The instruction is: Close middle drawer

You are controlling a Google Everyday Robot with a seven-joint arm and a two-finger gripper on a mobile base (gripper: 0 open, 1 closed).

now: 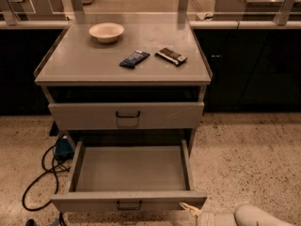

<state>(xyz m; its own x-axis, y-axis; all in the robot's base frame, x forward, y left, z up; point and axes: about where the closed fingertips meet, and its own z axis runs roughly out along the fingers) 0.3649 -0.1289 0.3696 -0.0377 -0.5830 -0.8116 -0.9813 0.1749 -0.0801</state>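
Observation:
The middle drawer (129, 169) is pulled far out of the grey cabinet and its inside is bare. Its low front panel (84, 202) with a small dark handle (129, 205) is near the bottom edge of the camera view. The taller top drawer (94, 116) above it is closed. The lowest drawer is hidden under the open one. My gripper (211, 216) shows as pale parts at the bottom right, right next to the right end of the drawer's front panel. A pale strip (188, 206) lies against that corner.
On the cabinet top (84, 65) are a white bowl (106, 32), a dark blue bar (134, 59) and a brown packet (171, 56). A black cable (40, 178) and a blue box (62, 147) lie on the speckled floor at the left. Dark counters flank the cabinet.

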